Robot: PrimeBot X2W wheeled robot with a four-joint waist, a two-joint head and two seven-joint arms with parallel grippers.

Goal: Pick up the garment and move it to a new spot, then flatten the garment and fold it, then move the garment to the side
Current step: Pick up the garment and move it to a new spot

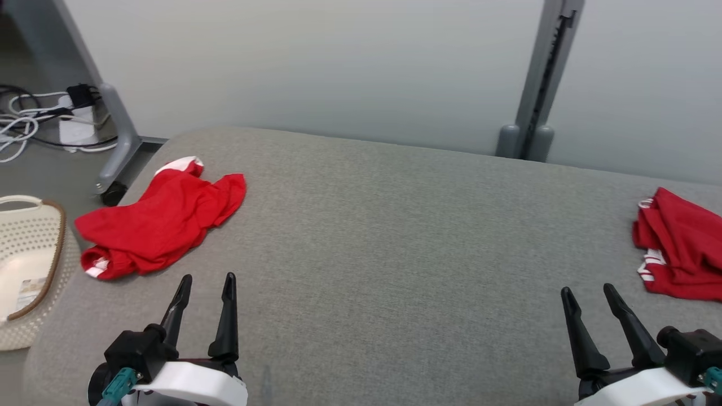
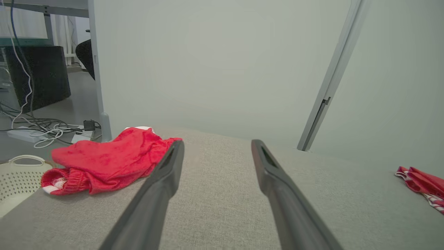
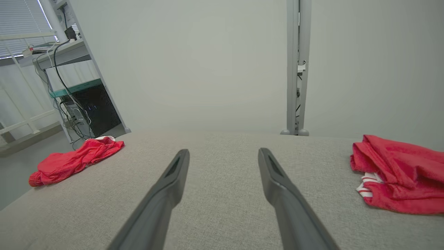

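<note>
The bench is covered in grey woven cloth, matt and faintly rough, the red garment and the other red garment are soft matt cloth with white ribbed trim, the fingers look like smooth dark matt plastic, and the basket is cream perforated plastic.

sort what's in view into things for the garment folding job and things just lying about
For the job:
- red garment at left, crumpled
- red garment at right (can't tell which is meant)
- grey padded surface
- left claw and right claw, both open, empty

Lying about:
- cream basket
- floor cables
- grey post
</note>
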